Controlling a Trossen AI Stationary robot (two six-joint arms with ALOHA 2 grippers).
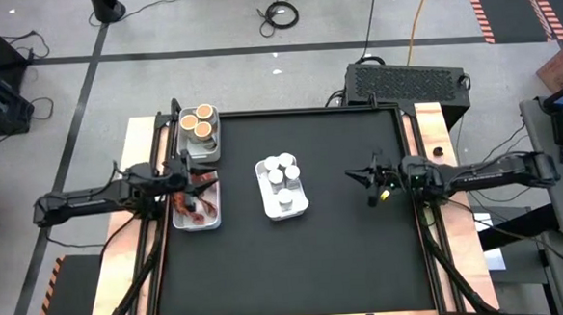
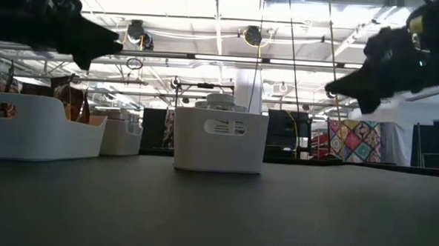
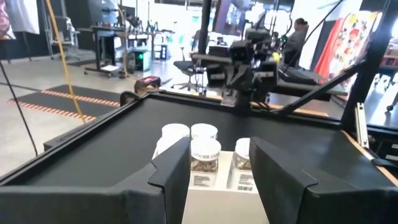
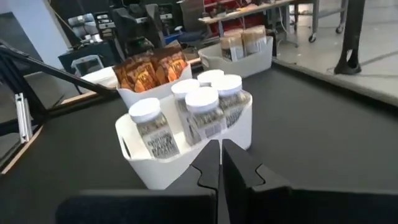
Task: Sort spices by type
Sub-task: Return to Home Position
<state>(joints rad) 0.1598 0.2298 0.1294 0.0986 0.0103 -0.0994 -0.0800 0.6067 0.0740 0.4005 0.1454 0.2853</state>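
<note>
**Black table looks sorted; time for the arms to go home**

Black table (image 1: 345,260) holds three white trays. Jars (image 1: 281,175) with white caps stand in the middle tray (image 1: 299,211). Orange-topped tubs (image 1: 200,123) fill the far left tray. Red-brown packets (image 1: 199,202) sit in the near left tray. The left gripper (image 3: 219,149) hangs over the packets, its jaws apart and holding nothing. The right gripper (image 4: 221,155) hangs near the right edge with its jaws pressed together, empty too. I see nothing loose, so sorting looks done. Next, each arm should pull back to rest without bumping a tray.
</note>
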